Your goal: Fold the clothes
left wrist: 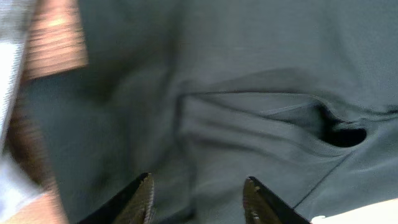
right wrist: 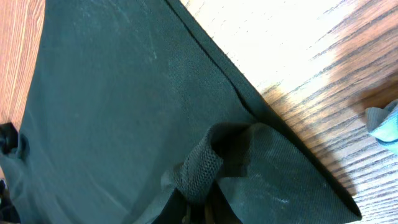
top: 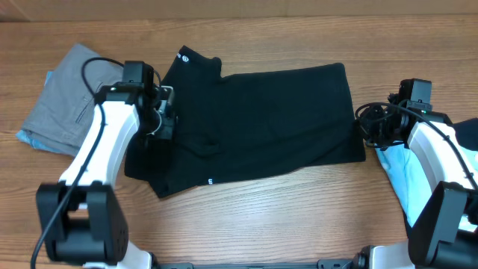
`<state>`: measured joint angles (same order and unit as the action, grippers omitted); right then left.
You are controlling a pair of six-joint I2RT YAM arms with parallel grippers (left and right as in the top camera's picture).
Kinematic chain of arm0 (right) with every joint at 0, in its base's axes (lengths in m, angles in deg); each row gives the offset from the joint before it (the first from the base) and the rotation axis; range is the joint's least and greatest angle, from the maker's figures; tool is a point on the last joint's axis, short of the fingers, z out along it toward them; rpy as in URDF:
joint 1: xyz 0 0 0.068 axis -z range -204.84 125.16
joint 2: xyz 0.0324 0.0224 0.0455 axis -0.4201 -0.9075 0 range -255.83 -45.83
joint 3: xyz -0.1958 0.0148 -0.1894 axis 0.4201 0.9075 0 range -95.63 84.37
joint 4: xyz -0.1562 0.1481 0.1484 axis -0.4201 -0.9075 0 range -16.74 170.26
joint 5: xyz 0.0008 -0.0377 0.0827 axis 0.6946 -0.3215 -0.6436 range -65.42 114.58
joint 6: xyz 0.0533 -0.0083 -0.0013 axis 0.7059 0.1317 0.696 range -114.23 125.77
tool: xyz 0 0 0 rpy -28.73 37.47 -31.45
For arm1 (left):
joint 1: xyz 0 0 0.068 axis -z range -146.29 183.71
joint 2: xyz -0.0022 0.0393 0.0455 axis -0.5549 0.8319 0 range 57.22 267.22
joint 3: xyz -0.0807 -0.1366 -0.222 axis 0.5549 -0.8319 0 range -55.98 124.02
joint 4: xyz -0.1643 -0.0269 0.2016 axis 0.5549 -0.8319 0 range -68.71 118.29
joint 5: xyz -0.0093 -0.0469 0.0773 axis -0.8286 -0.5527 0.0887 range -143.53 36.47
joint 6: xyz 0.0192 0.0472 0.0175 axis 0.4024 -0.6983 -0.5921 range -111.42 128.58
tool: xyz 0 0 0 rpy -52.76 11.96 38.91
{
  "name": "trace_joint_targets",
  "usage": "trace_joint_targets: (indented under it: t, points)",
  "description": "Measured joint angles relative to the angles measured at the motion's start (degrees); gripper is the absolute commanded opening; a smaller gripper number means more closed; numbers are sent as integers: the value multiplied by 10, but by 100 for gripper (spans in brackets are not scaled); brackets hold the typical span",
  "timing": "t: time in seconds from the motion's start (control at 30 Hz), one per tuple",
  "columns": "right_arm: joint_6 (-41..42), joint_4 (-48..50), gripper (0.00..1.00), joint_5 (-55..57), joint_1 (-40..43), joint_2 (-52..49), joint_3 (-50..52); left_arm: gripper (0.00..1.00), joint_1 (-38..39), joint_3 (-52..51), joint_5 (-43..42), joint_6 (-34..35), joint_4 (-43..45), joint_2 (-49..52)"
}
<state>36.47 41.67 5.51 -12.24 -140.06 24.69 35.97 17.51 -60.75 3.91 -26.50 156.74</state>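
Observation:
A black garment lies spread across the middle of the table, with a small white mark near its front edge. My left gripper is open just above the garment's left part; in the left wrist view its two fingers stand apart over wrinkled dark cloth. My right gripper is at the garment's right edge. In the right wrist view it is shut on a bunched fold of the black cloth, lifted off the table.
A folded grey garment lies at the far left on a light blue cloth. A light blue cloth lies at the right under my right arm; its corner shows in the right wrist view. The table is wood.

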Motion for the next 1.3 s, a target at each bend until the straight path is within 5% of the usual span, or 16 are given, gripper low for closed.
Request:
trace_joint_targets:
  t: [0.13,0.23,0.43,0.6,0.77,0.87,1.3]
  points:
    - [2,-3,4,0,0,0,0,53,0,0,-52,-24,12,50]
    - [2,-12,4,0,0,0,0,42,0,-1,-66,-33,26,77]
    - [3,-12,5,0,0,0,0,55,0,-1,-71,-46,54,87]
    - [4,-10,5,1,-2,0,0,54,0,-1,-56,-48,59,90]
    - [4,7,5,5,-13,0,0,19,0,-1,-46,-52,60,116]
    - [5,7,5,10,-20,0,0,7,0,-1,-52,-51,57,131]
    - [8,-17,5,37,-22,0,0,4,-20,18,-61,-50,14,132]
